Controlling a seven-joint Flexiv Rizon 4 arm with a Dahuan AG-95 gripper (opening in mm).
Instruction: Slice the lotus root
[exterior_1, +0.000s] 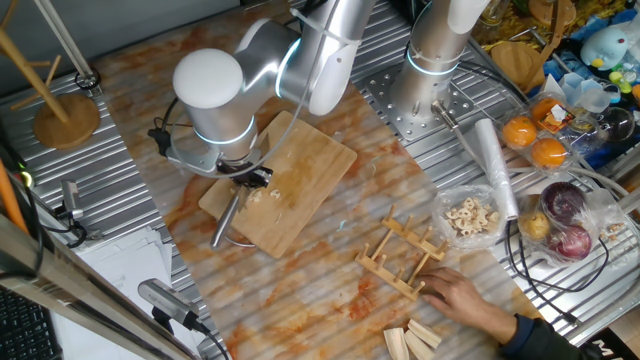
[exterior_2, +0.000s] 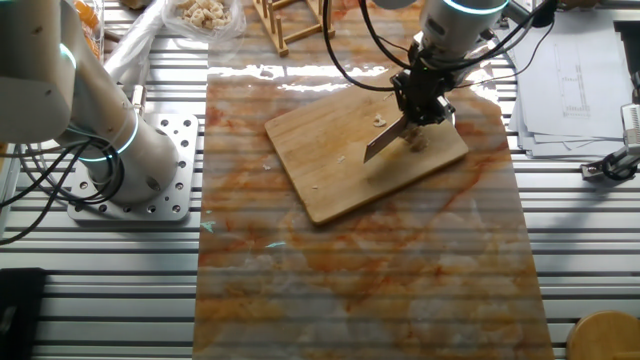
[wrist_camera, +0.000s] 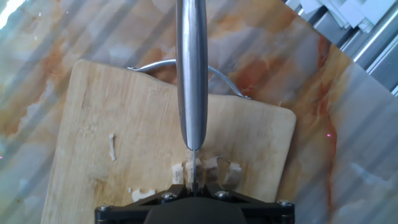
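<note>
With the gripper (exterior_2: 421, 105) apparently clamped on the knife (exterior_2: 385, 139), each cut is best pressed straight down through the lotus root (wrist_camera: 200, 169) onto the board (exterior_2: 340, 165).

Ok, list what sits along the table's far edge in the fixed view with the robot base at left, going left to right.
Robot base → bag of round slices → wooden rack → arm holding the knife over the cutting board → papers.
</note>
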